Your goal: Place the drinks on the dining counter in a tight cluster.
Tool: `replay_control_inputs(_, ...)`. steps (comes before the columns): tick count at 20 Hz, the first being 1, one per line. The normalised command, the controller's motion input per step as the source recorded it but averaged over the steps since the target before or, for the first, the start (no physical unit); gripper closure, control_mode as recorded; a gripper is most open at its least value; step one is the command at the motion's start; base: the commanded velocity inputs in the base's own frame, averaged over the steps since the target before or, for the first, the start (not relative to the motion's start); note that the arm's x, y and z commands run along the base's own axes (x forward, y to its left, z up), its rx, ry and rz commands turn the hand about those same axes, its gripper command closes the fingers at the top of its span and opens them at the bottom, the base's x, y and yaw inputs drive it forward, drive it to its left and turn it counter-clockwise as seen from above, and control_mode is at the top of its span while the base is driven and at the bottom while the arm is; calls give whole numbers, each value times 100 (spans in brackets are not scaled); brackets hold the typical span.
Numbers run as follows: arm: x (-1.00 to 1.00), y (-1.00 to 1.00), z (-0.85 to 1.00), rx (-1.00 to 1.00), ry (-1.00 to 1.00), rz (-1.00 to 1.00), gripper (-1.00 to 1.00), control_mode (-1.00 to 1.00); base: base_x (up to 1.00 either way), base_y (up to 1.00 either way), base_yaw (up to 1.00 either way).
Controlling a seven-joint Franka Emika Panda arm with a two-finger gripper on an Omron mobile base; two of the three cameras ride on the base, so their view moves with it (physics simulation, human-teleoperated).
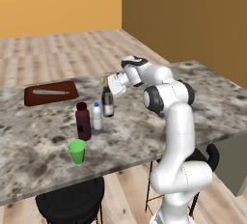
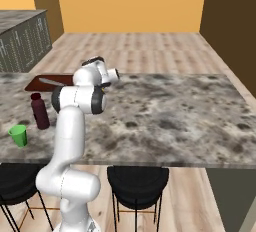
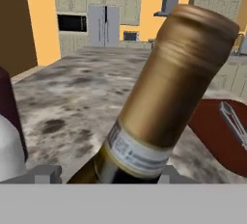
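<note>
The dark wine bottle [image 1: 107,103] with a gold-foil neck is held tilted over the dining counter [image 1: 144,131]. My gripper [image 1: 107,85] is shut on its neck from the right. In the hand view the neck [image 3: 169,83] leans between the fingertips [image 3: 46,175], above the pale label. The small blue-capped water bottle [image 1: 97,117] stands just to the left of the wine bottle, almost touching it. The squat maroon bottle [image 1: 83,120] stands left of that, close by; it also shows in the right base view [image 2: 40,111].
A green cup [image 1: 76,151] stands near the counter's front edge, in front of the maroon bottle. A dark red cutting board [image 1: 50,93] with a knife lies at the back left. Black bar stools [image 1: 72,201] stand under the front edge.
</note>
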Motion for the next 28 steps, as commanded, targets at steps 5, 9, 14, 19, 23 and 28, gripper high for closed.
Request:
replay_control_inputs(5, -15, 0, -31, 0, -22, 0, 100, -100, 0, 0, 0)
replay_control_inputs(9, -12, 0, -28, 0, -21, 0, 100, -100, 0, 0, 0)
replay_control_inputs(14, -13, 0, -31, 0, -16, 0, 100, -100, 0, 0, 0)
replay_control_inputs(19, -10, -3, -30, 0, -4, 0, 100, -100, 0, 0, 0)
replay_control_inputs(23, -2, -6, -28, 0, 0, 0, 100, -100, 0, 0, 0)
replay_control_inputs(28, 7, -15, -25, 0, 0, 0, 100, -100, 0, 0, 0)
